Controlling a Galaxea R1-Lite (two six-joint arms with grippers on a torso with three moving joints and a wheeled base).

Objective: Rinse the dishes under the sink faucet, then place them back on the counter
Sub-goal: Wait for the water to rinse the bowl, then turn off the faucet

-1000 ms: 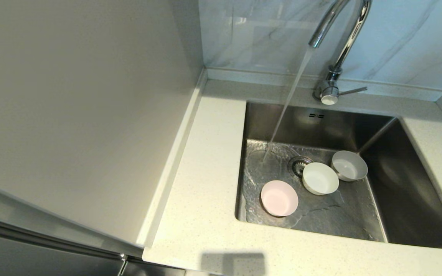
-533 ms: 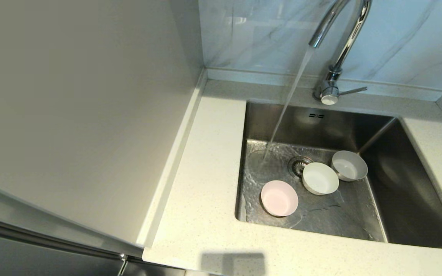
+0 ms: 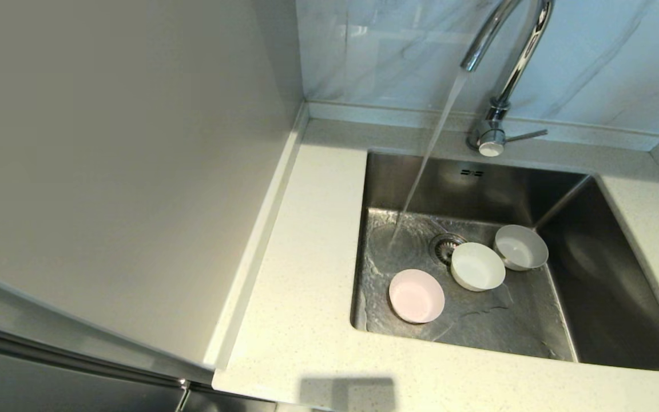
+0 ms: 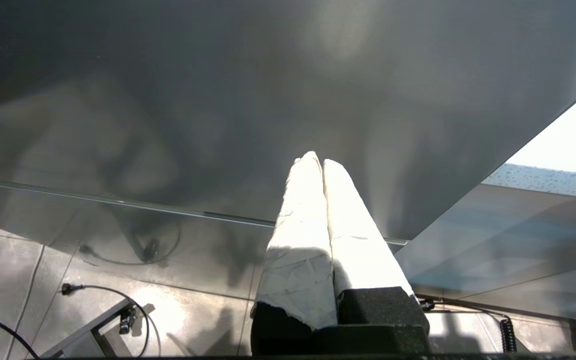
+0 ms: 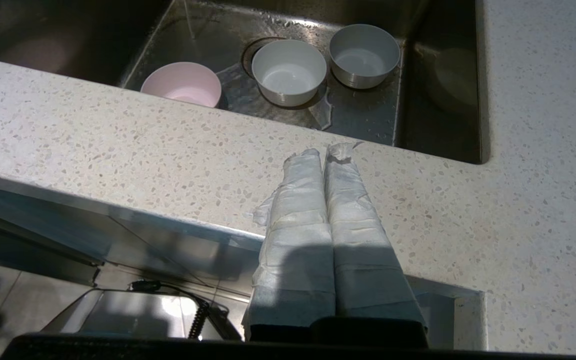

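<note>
Running unchanged since a second ago: faucet (image 3: 507,51) stream missing pink bowl (image 3: 416,296), white bowl (image 3: 477,266), grey bowl (image 3: 521,246); both grippers clenched (right gripper (image 5: 325,149) over counter (image 5: 118,145), left gripper (image 4: 317,159) low beside the cabinet); rinsing not begun.

Left gripper (image 4: 316,161): two long tapered fingers (image 4: 300,235) wrapped in white, slightly creased tape, narrowing to rounded tips.
Left finger bases: black, rough-textured blocks where the wrapping ends; torn tape edge on one side.
Right gripper (image 5: 324,151): the same tapered pair, fingers (image 5: 350,220) bound in white tape with visible wrap seams and frayed, ragged ends at the tips.
Right mount: a dark, flat housing edge below the fingers.
</note>
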